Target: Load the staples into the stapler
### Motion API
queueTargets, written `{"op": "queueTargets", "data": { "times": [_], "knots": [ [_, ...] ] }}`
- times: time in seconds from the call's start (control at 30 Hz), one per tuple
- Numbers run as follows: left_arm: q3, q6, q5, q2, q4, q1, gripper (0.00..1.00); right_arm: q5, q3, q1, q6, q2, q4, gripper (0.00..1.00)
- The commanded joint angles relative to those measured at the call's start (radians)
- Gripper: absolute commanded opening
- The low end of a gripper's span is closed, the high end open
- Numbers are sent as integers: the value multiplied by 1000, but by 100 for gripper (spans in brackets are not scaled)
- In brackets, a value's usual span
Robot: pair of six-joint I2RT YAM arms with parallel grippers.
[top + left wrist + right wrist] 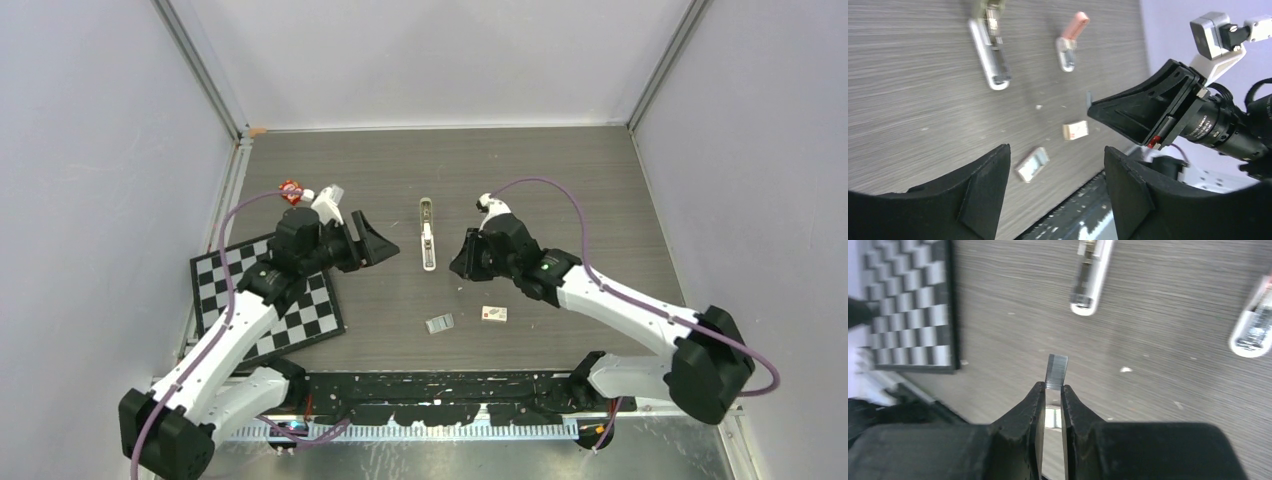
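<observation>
Right jaws clench the staples (1056,371); left jaws gape, released. Small box (494,314) at five o'clock from the stapler (428,248), its print unreadable.

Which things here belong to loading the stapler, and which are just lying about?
For the job:
- stapler
- staples, pinched in the right gripper

Lying about:
- pink stapler
- checkerboard
- small box
- grey tray
- red object at the far left
</observation>
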State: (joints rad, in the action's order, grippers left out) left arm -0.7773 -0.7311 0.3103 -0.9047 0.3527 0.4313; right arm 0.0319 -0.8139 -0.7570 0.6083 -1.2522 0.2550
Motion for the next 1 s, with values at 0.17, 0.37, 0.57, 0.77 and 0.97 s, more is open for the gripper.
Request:
{"op": "queueTargets", "data": {
  "times": [0.17, 0.37, 0.57, 0.77, 0.97],
  "knots": [
    [117, -277, 347, -118, -612, -11, 67, -250, 74, 0, 172, 159, -250, 21],
    [253, -453, 363, -142, -949, -6, 62, -319, 143, 0, 238, 230, -412, 21],
    [275, -471, 323, -135, -1007, 54, 57, -355, 211, -1, 283, 275, -576, 21],
    [263, -431, 261, -156, -1039, 159, 54, -377, 228, 1, 304, 298, -623, 22],
    [262, -427, 241, -171, -1083, 193, 49, -397, 247, 1, 337, 319, -684, 21]
  ]
}}
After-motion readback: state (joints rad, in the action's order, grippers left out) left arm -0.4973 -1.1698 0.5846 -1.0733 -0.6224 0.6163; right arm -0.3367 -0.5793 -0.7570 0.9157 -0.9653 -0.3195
